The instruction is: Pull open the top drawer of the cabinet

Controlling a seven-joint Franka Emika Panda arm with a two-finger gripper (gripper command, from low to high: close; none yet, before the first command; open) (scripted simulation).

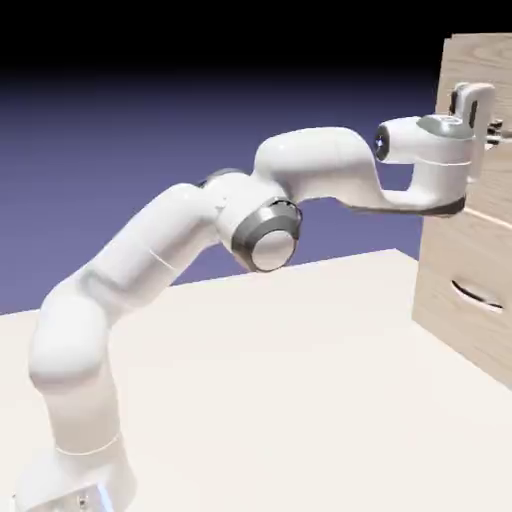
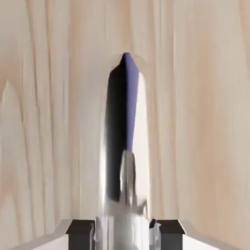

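- The hand (image 1: 487, 128) was clamped narrow on the handle (image 2: 126, 146) of the top drawer (image 2: 49, 122), high on the cabinet (image 1: 470, 270) beside the bench (image 1: 280, 380).
- Risk: the thin, glossy handle might slip free if the pull ran off-axis.

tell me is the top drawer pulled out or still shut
Shut, as far as shows: the pale wood-grain top drawer front sits flush with the cabinet face. The fingers are closed on its thin handle.
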